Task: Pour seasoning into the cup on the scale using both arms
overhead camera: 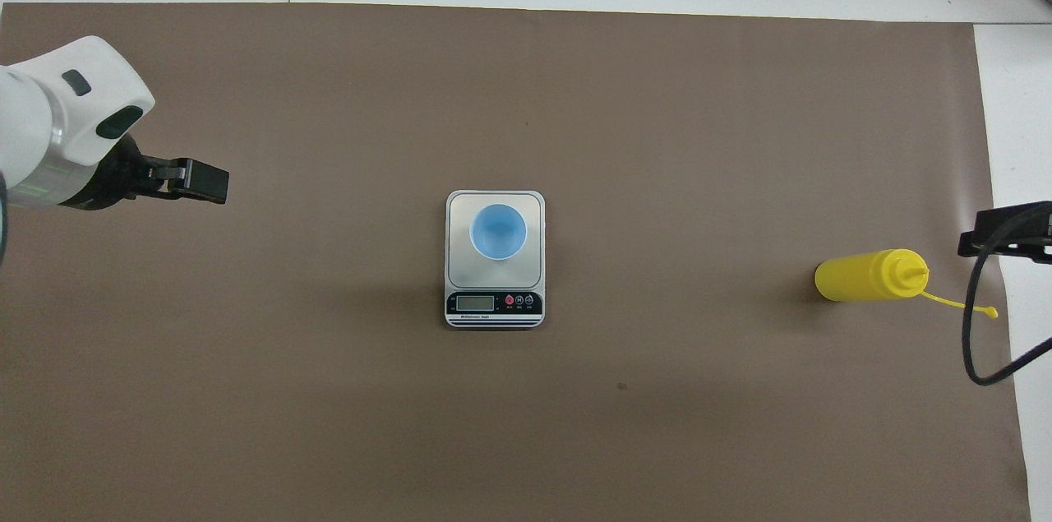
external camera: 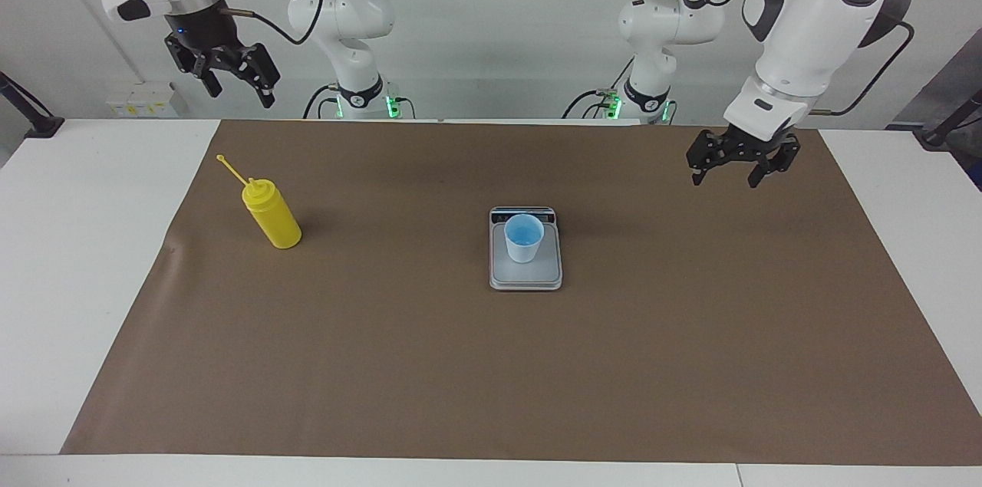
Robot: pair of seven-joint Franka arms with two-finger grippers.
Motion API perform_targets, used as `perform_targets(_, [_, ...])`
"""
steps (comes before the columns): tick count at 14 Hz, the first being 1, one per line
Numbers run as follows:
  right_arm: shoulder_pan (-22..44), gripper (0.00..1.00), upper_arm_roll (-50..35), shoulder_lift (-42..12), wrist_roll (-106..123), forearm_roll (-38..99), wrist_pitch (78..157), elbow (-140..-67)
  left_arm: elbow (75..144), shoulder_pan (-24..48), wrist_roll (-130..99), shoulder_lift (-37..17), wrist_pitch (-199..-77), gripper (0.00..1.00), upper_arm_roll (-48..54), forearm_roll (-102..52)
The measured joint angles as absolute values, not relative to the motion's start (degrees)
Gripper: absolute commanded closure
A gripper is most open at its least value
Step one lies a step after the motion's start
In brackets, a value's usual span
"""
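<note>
The yellow seasoning bottle (external camera: 272, 215) stands upright on the brown mat toward the right arm's end, its cap strap sticking out; it also shows in the overhead view (overhead camera: 871, 275). The pale-blue cup (external camera: 524, 238) stands upright on the silver-grey scale (external camera: 529, 278) at the mat's middle, seen from above as cup (overhead camera: 498, 231) on scale (overhead camera: 460, 259). The scale's display strip is on its edge nearer to the robots. My right gripper (external camera: 242, 96) is open and empty, raised high, apart from the bottle. My left gripper (external camera: 726, 180) is open and empty, over the mat toward the left arm's end.
The brown mat (external camera: 491, 380) covers most of the white table (external camera: 92, 188). A black cable (overhead camera: 978, 333) hangs from the right arm by the mat's edge near the bottle. Black clamps (external camera: 34, 119) sit at the table's corners by the robots.
</note>
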State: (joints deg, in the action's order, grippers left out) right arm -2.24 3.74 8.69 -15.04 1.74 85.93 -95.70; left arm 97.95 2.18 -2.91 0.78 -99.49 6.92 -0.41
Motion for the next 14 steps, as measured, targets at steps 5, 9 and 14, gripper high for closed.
perform_targets(5, [-11.01, 0.00, 4.19, 2.12, -16.01, 6.35, 89.55, -97.35, 95.15, -0.27, -0.23, 1.86, -96.02, 0.00, 6.91, 0.70])
perform_targets(9, [-15.36, 0.00, 4.23, -2.69, -17.89, 11.66, 89.67, -97.37, 92.43, -1.40, 1.37, 1.94, -91.76, 0.00, 6.88, 0.79])
perform_targets(14, [-19.16, 0.00, 4.28, -11.46, -19.52, 14.78, 87.05, -93.71, 92.40, -3.50, 1.87, 2.41, -89.32, 0.00, 6.97, -0.61])
